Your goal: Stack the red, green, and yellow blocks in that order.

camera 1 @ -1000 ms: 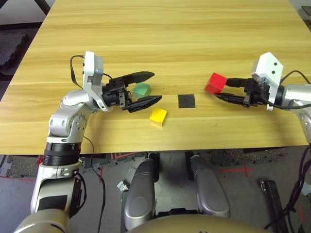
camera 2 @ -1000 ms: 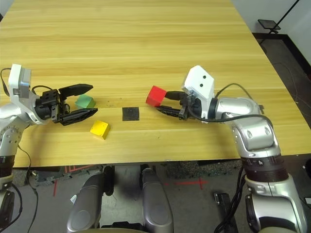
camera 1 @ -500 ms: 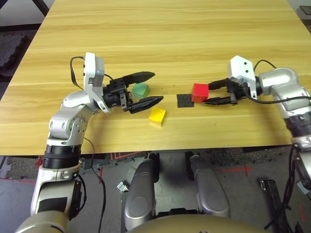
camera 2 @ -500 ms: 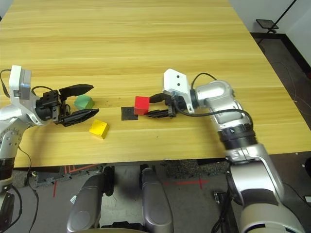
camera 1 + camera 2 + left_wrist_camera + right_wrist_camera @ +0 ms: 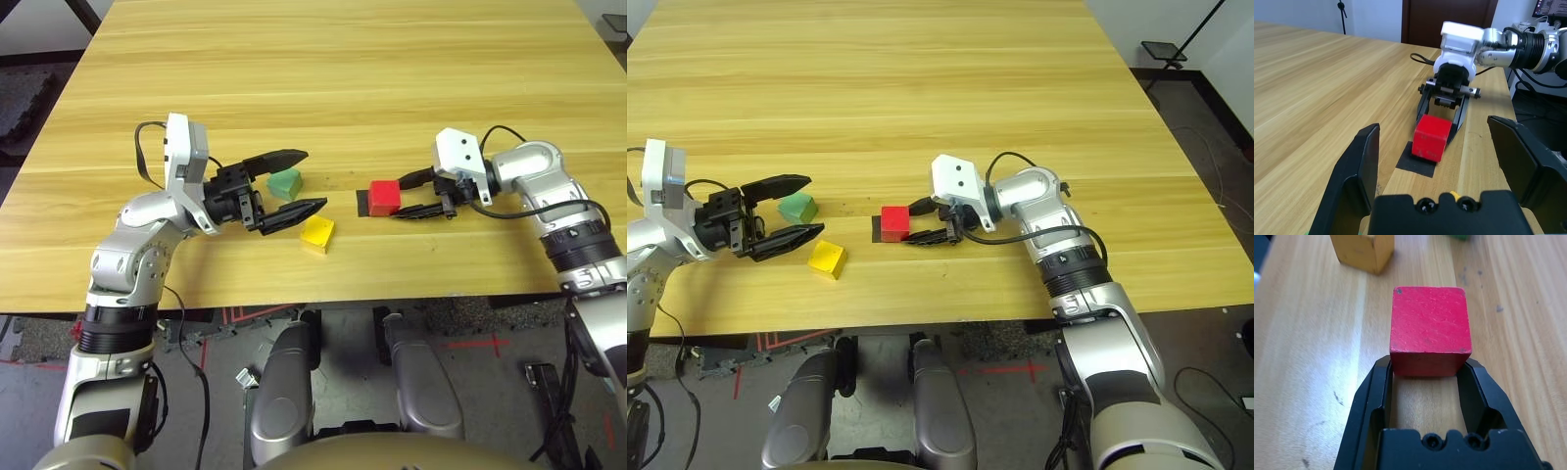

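The red block (image 5: 384, 198) is pinched by the right end effector (image 5: 404, 199) over the black patch (image 5: 362, 203), toward the near edge of the wood-grained desk (image 5: 343, 88). The left end effector (image 5: 294, 184) is spread. The green block (image 5: 284, 184) and, closer to the near edge, the yellow block (image 5: 317, 234) are seen between patch and left edge. Beyond the desk, a brown door (image 5: 1442, 12) is set in a pale wall (image 5: 1376, 19).
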Robot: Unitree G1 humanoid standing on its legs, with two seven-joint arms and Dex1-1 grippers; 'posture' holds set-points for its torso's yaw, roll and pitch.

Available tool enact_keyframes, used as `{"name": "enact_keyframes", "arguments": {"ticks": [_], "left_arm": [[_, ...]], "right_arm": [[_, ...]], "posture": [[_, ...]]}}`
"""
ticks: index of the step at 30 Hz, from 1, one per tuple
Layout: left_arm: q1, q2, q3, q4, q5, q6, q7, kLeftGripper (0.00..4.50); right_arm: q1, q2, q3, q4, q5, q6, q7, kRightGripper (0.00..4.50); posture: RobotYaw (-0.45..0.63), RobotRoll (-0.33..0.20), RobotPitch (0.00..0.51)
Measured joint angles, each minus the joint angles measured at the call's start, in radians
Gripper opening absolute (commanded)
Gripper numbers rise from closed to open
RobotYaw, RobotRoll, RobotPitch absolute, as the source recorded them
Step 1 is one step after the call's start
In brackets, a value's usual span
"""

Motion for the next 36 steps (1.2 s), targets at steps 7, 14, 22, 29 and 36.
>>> {"name": "enact_keyframes", "arguments": {"ticks": [7, 14, 22, 29, 36], "left_arm": [[0.001, -0.004, -0.001, -0.011, -0.002, 0.008, 0.007, 4.50], [0.001, -0.016, -0.003, -0.022, -0.003, 0.017, 0.014, 4.50], [-0.003, -0.016, -0.003, -0.021, -0.003, 0.020, 0.017, 4.50], [-0.014, -0.017, -0.003, -0.020, -0.003, 0.020, 0.017, 4.50], [-0.016, -0.018, -0.008, -0.015, -0.002, 0.020, 0.014, 4.50]], "right_arm": [[-0.041, 0.029, 0.000, 0.081, -0.032, -0.049, -0.021, 2.02], [-0.062, 0.045, -0.001, 0.134, -0.039, -0.089, -0.024, 2.02], [-0.061, 0.056, -0.001, 0.134, -0.043, -0.088, -0.023, 3.28], [-0.061, 0.056, -0.001, 0.135, -0.045, -0.086, -0.020, 4.47], [-0.077, -0.014, -0.014, 0.117, -0.022, -0.056, 0.063, 4.47]], "posture": [[0.37, 0.049, 0.267], [0.37, 0.053, 0.272], [0.38, 0.055, 0.270], [0.37, 0.056, 0.265], [0.36, 0.059, 0.254]]}}
